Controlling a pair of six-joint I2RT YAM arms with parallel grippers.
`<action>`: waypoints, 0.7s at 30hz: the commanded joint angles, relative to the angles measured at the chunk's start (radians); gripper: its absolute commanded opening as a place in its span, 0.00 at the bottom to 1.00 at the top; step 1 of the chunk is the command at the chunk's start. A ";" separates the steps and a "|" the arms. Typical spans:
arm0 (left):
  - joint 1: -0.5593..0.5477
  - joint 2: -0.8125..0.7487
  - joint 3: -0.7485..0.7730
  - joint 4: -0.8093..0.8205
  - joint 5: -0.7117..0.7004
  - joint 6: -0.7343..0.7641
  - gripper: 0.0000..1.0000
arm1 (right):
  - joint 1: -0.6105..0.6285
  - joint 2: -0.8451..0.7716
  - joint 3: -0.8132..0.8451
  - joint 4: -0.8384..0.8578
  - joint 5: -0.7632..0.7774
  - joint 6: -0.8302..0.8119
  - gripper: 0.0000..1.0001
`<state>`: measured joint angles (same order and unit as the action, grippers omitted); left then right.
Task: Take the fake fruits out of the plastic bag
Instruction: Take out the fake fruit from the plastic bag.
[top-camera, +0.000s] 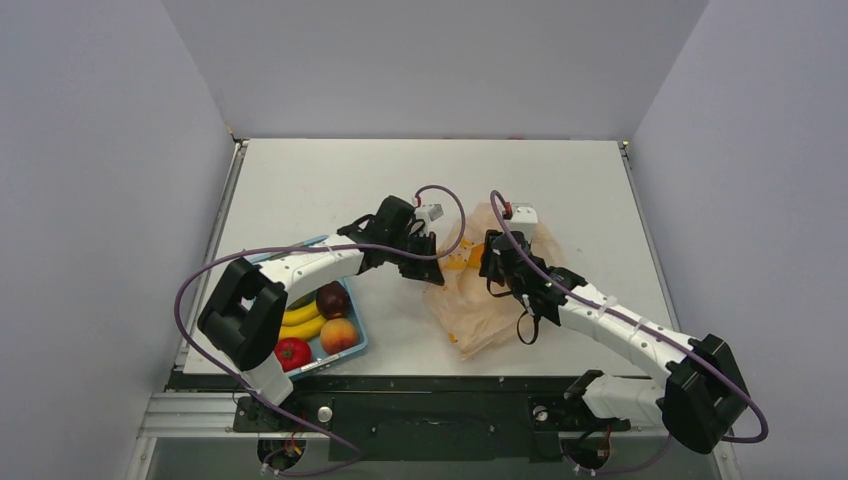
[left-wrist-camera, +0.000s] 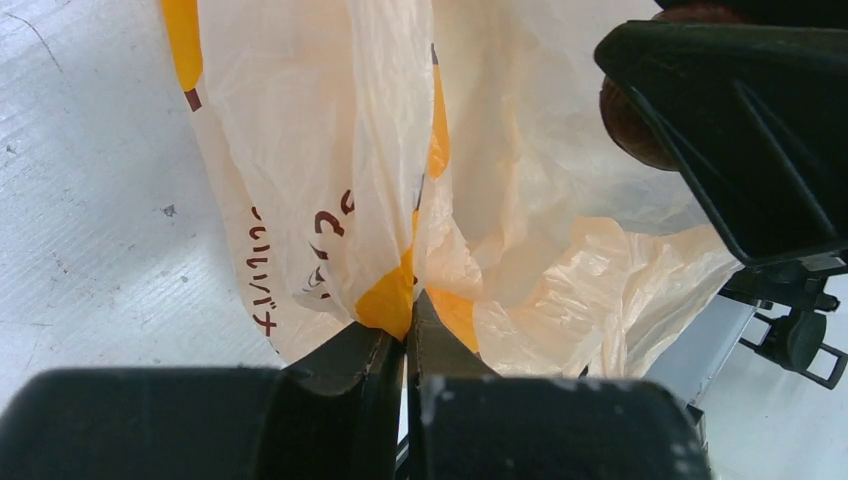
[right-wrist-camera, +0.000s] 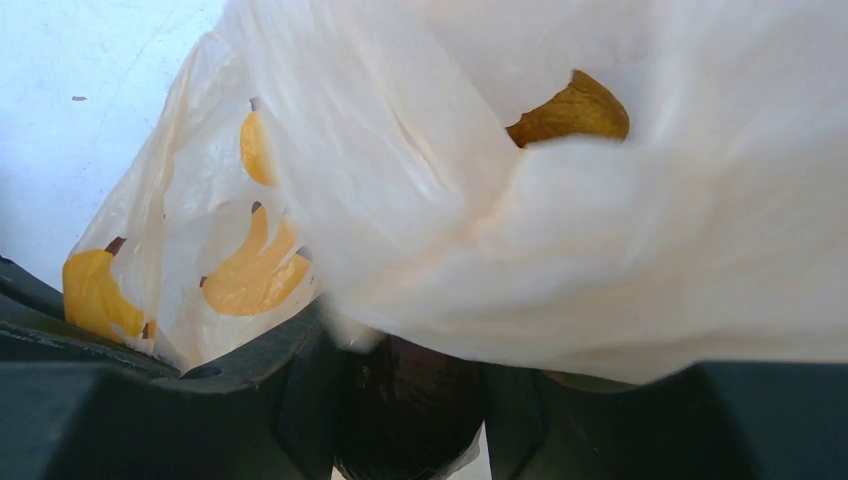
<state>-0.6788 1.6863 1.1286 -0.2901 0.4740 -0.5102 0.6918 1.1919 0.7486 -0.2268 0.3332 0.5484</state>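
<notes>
The pale peach plastic bag with yellow-orange prints lies crumpled mid-table. My left gripper is at its left edge, shut on a pinch of the bag's film and holding it up. My right gripper is reached in from the right, with bag film draped over it. Its jaws are shut on a small dark brown round fruit, which also shows in the left wrist view as a brown ball under the right gripper's finger. A yellow-brown fruit peeks out of a fold farther in.
A blue basket sits near the left arm's base, holding bananas, a dark red fruit, a peach and a red tomato-like fruit. Grey walls close the table on three sides. White tabletop lies behind both arms.
</notes>
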 joint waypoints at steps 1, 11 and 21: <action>0.001 -0.004 0.046 0.009 0.026 0.030 0.05 | -0.006 -0.050 0.037 -0.010 0.001 -0.016 0.00; 0.033 -0.111 0.063 -0.042 -0.091 0.095 0.40 | 0.000 -0.069 0.076 -0.019 -0.065 -0.005 0.00; 0.210 -0.328 0.037 -0.042 -0.213 0.144 0.48 | 0.083 -0.070 0.170 -0.043 -0.061 0.003 0.00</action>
<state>-0.5503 1.4643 1.1362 -0.3534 0.3218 -0.4053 0.7406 1.1473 0.8490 -0.2756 0.2687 0.5396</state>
